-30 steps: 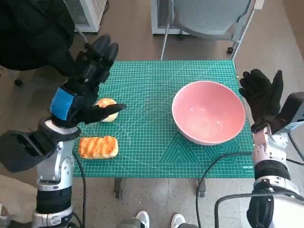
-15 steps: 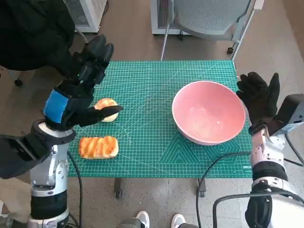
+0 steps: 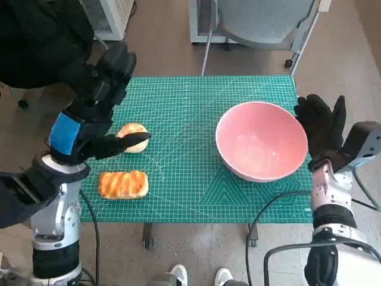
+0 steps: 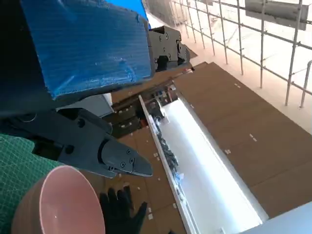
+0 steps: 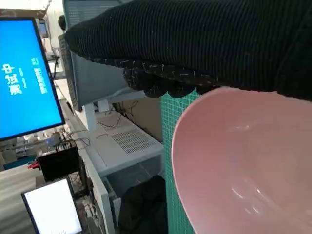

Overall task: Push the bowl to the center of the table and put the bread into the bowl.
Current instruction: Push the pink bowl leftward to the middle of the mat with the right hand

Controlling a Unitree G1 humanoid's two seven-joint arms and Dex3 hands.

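A large empty pink bowl (image 3: 262, 140) stands on the right part of the green cutting mat (image 3: 190, 107); it also shows in the left wrist view as the bowl (image 4: 63, 200) and in the right wrist view as the bowl (image 5: 243, 161). My right hand (image 3: 321, 128) is open, fingers spread, right beside the bowl's right rim. A round bread roll (image 3: 133, 136) lies at the mat's left, a glazed oblong bread (image 3: 123, 184) nearer the front. My left hand (image 3: 95, 110) hovers open above the left edge, its thumb over the roll.
A grey chair (image 3: 262, 21) stands behind the table and a white appliance (image 3: 107, 15) at the back left. A chair draped in dark clothing (image 3: 41, 42) is at the left. A blue screen (image 5: 24, 83) shows in the right wrist view. Feet (image 3: 196, 276) show below the front edge.
My right hand has moved left, closer to the bowl's right rim. My left hand and arm have drifted left and slightly back. The bowl and both breads have stayed put.
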